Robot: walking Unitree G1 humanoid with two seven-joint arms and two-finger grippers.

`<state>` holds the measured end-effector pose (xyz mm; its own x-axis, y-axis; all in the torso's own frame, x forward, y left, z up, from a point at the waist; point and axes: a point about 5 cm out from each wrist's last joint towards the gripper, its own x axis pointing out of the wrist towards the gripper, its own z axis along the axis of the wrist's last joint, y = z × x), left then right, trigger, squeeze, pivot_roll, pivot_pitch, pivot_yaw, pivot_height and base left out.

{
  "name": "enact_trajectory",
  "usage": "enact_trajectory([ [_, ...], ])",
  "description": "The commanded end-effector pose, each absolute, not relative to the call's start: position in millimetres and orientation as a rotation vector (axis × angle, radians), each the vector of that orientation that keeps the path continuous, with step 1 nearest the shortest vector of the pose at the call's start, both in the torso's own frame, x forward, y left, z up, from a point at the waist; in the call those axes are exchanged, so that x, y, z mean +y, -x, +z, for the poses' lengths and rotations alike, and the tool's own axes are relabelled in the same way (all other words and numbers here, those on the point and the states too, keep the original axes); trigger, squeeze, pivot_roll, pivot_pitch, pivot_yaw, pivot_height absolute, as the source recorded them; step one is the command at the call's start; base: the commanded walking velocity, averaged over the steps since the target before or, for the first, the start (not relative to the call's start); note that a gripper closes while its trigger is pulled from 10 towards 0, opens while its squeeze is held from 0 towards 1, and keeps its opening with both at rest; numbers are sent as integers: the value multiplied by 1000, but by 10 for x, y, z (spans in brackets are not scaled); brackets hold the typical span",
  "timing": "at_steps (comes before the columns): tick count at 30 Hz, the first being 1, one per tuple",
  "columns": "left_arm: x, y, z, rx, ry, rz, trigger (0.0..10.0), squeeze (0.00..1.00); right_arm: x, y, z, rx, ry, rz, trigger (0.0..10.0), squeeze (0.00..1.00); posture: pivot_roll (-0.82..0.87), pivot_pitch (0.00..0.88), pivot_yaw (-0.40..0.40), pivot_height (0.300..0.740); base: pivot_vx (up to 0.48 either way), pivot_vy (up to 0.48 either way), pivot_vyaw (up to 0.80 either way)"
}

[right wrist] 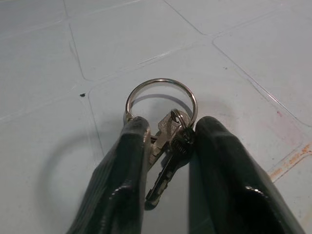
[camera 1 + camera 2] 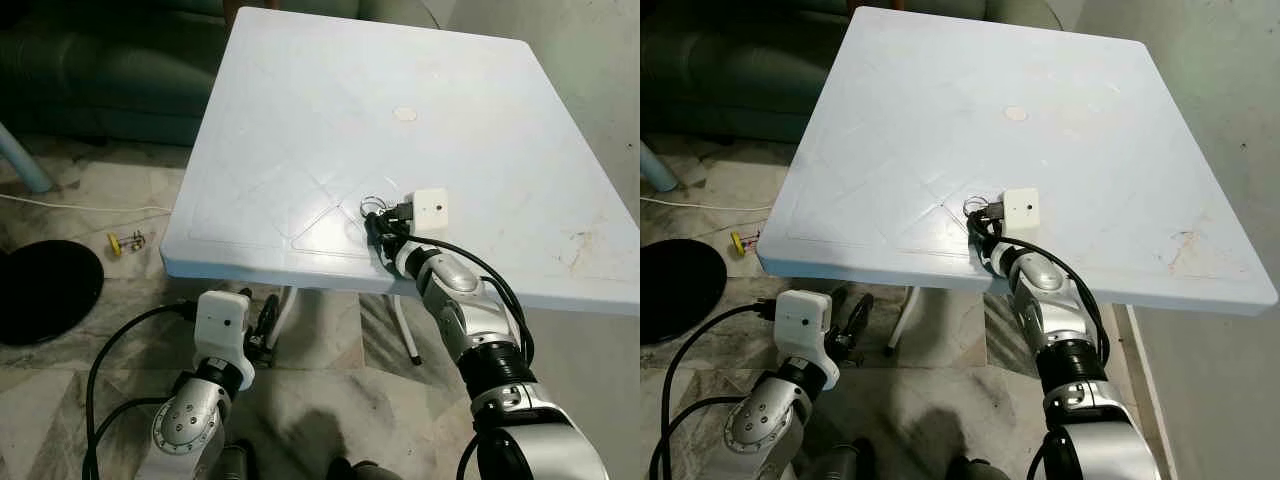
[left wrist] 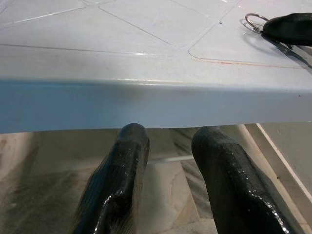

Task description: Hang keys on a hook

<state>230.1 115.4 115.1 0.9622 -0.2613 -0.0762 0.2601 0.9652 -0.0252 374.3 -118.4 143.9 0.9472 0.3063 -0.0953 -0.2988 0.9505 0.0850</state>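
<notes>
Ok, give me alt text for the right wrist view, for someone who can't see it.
The right gripper has its two black fingers on either side of a small bunch of keys on a silver key ring, seen against the white table. The fingers are close to the keys but not clearly clamped on them.

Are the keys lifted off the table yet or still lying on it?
Cannot tell for sure. The right gripper has its fingers around the keys, low over the white table; the ring's shadow sits close beneath it.
</notes>
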Motion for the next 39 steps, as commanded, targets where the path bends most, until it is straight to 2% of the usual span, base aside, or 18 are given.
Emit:
enact_trajectory([
  [1, 1128, -2290, 1119, 96, 13, -269, 10000, 0, -1231, -3720, 1325, 155, -80, 284, 0, 0, 236, 210, -123, 736, 0, 0, 0],
  [21, 1135, -2328, 1126, 82, -3, -254, 10000, 0, -1204, -3743, 1455, 80, -147, 295, 0, 0, 244, 191, -126, 736, 0, 0, 0],
  [23, 1134, -2338, 1131, 79, -3, -253, 10000, 0, -1205, -3739, 1521, 37, -202, 316, 0, 0, 244, 188, -126, 736, 0, 0, 0],
  [26, 1128, -2378, 1157, 62, 4, -249, 10000, 0, -1232, -3683, 1757, -122, -399, 418, 0, 0, 242, 178, -125, 736, 0, 0, 0],
  [32, 1098, -2450, 1197, 32, 16, -250, 10000, 0, -1275, -3598, 1846, -199, -498, 465, 0, 0, 234, 155, -123, 736, 0, 0, 0],
  [36, 1110, -2531, 1245, 7, 37, -229, 10000, 0, -1323, -3469, 1938, -313, -496, 478, 0, 0, 224, 139, -119, 736, 0, 0, 0],
  [37, 1113, -2547, 1256, 3, 45, -224, 10000, 0, -1318, -3448, 1935, -314, -478, 488, 1373, 0, 222, 136, -120, 736, 0, 0, 0],
  [38, 1116, -2566, 1267, -1, 52, -219, 10000, 0, -1321, -3433, 1926, -305, -469, 484, 8118, 0, 220, 134, -119, 736, 0, 0, 0],
  [39, 1119, -2583, 1279, -4, 57, -217, 10000, 0, -1326, -3421, 1922, -299, -474, 475, 10000, 0, 217, 133, -118, 736, 0, 0, 0],
])
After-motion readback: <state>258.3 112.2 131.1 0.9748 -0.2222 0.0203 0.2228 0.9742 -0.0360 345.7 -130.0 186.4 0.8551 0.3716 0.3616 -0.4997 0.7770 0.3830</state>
